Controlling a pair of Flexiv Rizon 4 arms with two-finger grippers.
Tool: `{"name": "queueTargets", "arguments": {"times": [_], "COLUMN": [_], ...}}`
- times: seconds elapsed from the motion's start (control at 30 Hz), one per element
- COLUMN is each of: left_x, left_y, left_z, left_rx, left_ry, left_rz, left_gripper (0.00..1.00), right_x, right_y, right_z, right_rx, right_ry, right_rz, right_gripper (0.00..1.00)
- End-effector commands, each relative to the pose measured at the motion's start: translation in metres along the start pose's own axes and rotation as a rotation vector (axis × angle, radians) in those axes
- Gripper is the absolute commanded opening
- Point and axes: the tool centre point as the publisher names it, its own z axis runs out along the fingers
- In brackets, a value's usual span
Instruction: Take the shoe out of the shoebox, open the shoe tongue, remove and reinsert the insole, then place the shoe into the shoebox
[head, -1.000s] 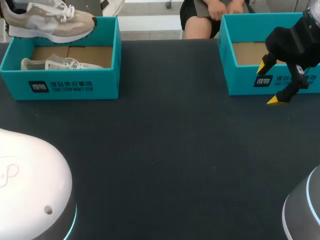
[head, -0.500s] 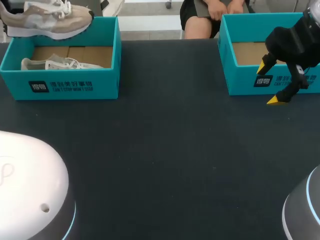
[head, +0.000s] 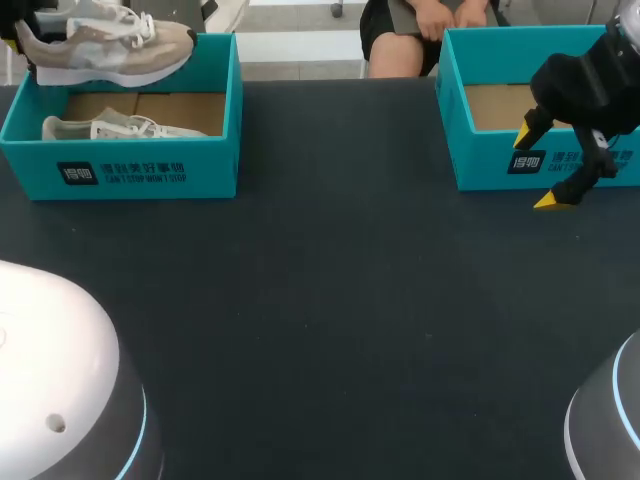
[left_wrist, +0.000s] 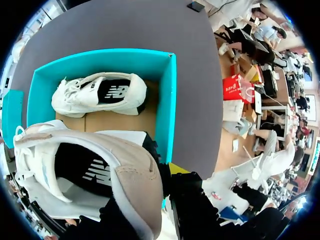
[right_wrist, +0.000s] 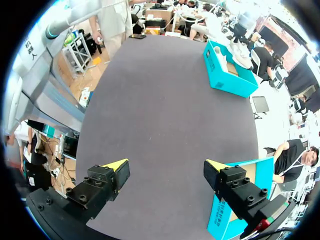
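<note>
Hanging wide open, the right gripper (head: 537, 168) sits just in front of the right shoebox (head: 487, 160). Farther back, the left gripper (left_wrist: 155, 195) clamps the shoe (head: 105, 50) by its heel, above the left shoebox (head: 150, 172)'s rear wall. Best lower it into the left shoebox, sole level, w/o clipping the second shoe (head: 120, 128) inside.

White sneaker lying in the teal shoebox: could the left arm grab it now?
Probably not: the left gripper is shut on a beige sneaker over the teal shoebox, leaving nothing free for the white sneaker.
</note>
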Motion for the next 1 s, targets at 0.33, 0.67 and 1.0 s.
{"name": "queueTargets", "arguments": {"times": [0.33, 0.67, 1.0], "left_x": [-0.022, -0.035, -0.050], "left_y": [0.015, 0.019, 0.017], "left_z": [0.053, 0.081, 0.111], "left_rx": [-0.003, 0.016, 0.045], "left_ry": [0.005, 0.001, 0.005], "left_rz": [-0.011, -0.026, -0.011], "left_gripper": [0.00, 0.00, 0.00], "right_x": [-0.002, -0.002, -0.002], "right_y": [0.001, 0.001, 0.001], "right_z": [0.001, 0.001, 0.001], "right_rx": [0.003, 0.003, 0.003], "right_ry": [0.004, 0.004, 0.004], "right_rz": [0.001, 0.001, 0.001], "right_gripper": [1.00, 1.00, 1.00]}}
